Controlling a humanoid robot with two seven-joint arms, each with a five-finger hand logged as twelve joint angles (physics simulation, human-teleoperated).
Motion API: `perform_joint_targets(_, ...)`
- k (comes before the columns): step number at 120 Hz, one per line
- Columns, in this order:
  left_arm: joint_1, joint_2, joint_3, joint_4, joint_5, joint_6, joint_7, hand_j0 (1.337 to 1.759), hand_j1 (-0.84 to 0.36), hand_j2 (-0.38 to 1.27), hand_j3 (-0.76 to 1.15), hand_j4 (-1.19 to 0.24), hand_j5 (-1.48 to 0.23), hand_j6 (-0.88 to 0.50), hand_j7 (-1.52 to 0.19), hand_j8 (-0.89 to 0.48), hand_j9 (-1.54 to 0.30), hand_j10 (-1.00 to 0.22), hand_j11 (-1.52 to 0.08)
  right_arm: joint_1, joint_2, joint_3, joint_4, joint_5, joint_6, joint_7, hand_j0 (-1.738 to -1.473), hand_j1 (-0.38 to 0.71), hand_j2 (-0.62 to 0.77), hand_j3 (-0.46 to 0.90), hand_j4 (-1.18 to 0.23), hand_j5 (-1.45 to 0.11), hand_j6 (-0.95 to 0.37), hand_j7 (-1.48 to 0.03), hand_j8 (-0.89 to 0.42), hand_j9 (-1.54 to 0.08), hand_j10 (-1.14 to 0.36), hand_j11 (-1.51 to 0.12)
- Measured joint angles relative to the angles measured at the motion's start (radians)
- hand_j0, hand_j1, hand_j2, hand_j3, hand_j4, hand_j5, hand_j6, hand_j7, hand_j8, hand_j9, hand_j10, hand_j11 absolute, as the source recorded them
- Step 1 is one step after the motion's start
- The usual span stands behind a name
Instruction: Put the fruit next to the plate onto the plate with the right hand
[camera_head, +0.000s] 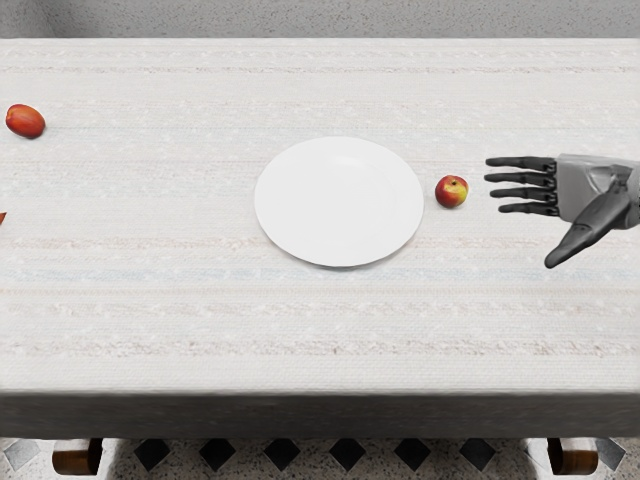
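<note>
Right hand (563, 193), fingers spread, near what looks like an apple (452, 191) beside the plate (338, 202)

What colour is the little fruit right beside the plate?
The fruit is mostly red with a yellowish patch, seen best in the head view, just right of the white plate.

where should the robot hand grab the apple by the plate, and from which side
Probably around the round middle of the apple, from the right: the open right robot hand sits there, fingers pointing at it, and the plate lies close on its left.
</note>
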Motion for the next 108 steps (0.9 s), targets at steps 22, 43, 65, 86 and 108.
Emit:
perform_joint_targets(22,0.0,0.0,0.0,0.0,0.0,0.0,0.0,1.658,0.07,0.05,0.0,-0.23,-0.3,-0.23,-0.3,-0.23,-0.3,-0.23,-0.3,0.041,0.031,0.007,0.002,-0.012,0.0,-0.058,-1.658,-0.3,-0.01,0.0,-0.04,-0.06,-0.04,-0.06,-0.05,-0.06,-0.05,-0.06)
perform_joint_targets(43,0.0,0.0,0.0,0.0,0.0,0.0,0.0,1.658,0.07,0.05,0.0,-0.23,-0.3,-0.23,-0.3,-0.23,-0.3,-0.23,-0.3,0.111,0.149,0.007,-0.015,-0.245,-0.141,-0.108,-1.658,-0.3,-0.01,0.0,-0.04,-0.05,-0.04,-0.05,-0.04,-0.05,-0.04,-0.05)
perform_joint_targets(65,0.0,0.0,0.0,0.0,0.0,0.0,0.0,1.658,0.07,0.05,0.0,-0.23,-0.3,-0.23,-0.3,-0.23,-0.3,-0.23,-0.3,0.135,0.294,0.003,-0.012,-0.524,-0.429,-0.242,-1.658,-0.31,-0.01,0.0,-0.03,-0.04,-0.03,-0.04,-0.03,-0.04,-0.03,-0.04)
perform_joint_targets(86,0.0,0.0,0.0,0.0,0.0,0.0,0.0,1.658,0.07,0.05,0.0,-0.23,-0.3,-0.23,-0.3,-0.23,-0.3,-0.23,-0.3,0.137,0.455,-0.005,-0.011,-0.768,-0.655,-0.387,-1.658,-0.31,-0.01,0.0,-0.04,-0.05,-0.04,-0.05,-0.04,-0.05,-0.04,-0.05)
perform_joint_targets(108,0.0,0.0,0.0,0.0,0.0,0.0,0.0,1.658,0.07,0.05,0.0,-0.23,-0.3,-0.23,-0.3,-0.23,-0.3,-0.23,-0.3,0.136,0.559,-0.026,-0.07,-0.946,-0.717,-0.417,-1.658,-0.25,-0.01,0.0,-0.09,-0.11,-0.09,-0.11,-0.09,-0.11,-0.09,-0.11)
